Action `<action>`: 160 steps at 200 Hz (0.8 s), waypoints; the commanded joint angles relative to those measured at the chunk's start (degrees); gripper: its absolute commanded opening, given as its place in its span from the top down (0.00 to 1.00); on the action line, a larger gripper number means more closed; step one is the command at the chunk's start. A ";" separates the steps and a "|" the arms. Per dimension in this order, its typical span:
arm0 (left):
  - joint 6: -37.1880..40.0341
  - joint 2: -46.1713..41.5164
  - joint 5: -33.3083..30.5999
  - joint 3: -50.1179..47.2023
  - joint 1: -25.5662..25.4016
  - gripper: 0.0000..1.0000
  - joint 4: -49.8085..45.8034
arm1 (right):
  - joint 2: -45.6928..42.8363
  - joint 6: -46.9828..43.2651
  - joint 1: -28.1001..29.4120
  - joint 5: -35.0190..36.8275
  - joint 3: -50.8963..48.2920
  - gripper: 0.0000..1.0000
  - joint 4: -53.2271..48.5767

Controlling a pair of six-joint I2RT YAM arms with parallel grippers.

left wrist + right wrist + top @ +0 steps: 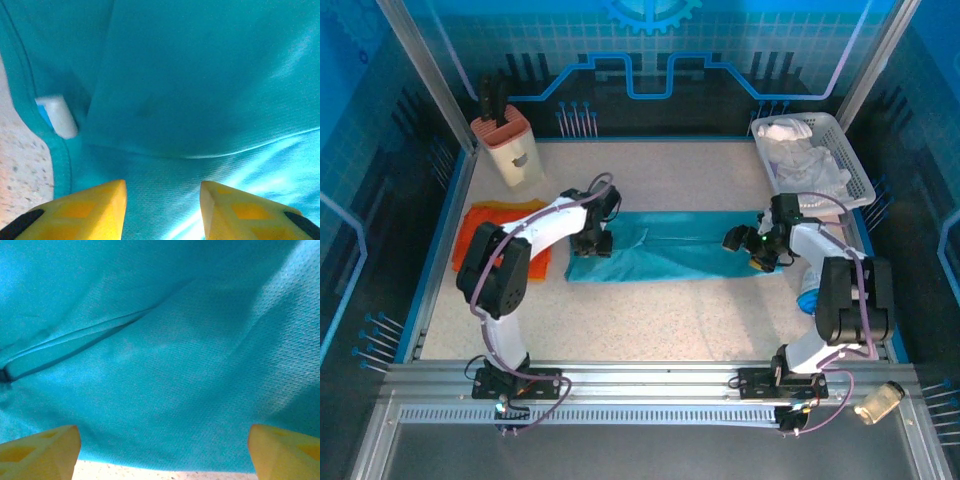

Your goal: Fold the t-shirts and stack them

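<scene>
From above, the teal t-shirt (670,255) lies as a long strip across the worktop (670,320), left hand (590,243) at its left end, right hand (760,255) at its right, and the orange t-shirt (480,228) is further left. Left wrist: fingers (95,205) parted over teal cloth, gripping nothing. Right wrist: fingers (45,450) spread wide.

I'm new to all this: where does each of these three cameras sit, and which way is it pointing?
Top external: fixed above and behind the arms, looking down at the table; both whole arms show, with the left gripper and right gripper over the teal t-shirt.
Left wrist: on the left arm's wrist, facing down at the shirt's hem; its yellow fingertips show.
Right wrist: on the right arm's wrist, facing down at a fold; its yellow fingertips stand wide apart.
Shared: all three views see the teal t-shirt.
</scene>
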 commanded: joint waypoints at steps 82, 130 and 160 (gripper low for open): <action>-8.33 -7.07 4.79 -16.43 5.77 0.60 9.95 | 2.10 4.06 -6.93 1.43 -4.89 0.13 -1.40; -4.08 -6.64 7.11 -12.84 6.47 0.62 9.05 | -3.10 4.74 -6.78 -5.06 -4.73 0.11 -1.15; -3.36 -7.87 6.26 -6.18 5.86 0.61 3.70 | -5.72 2.90 -3.44 -1.69 1.72 0.09 -6.21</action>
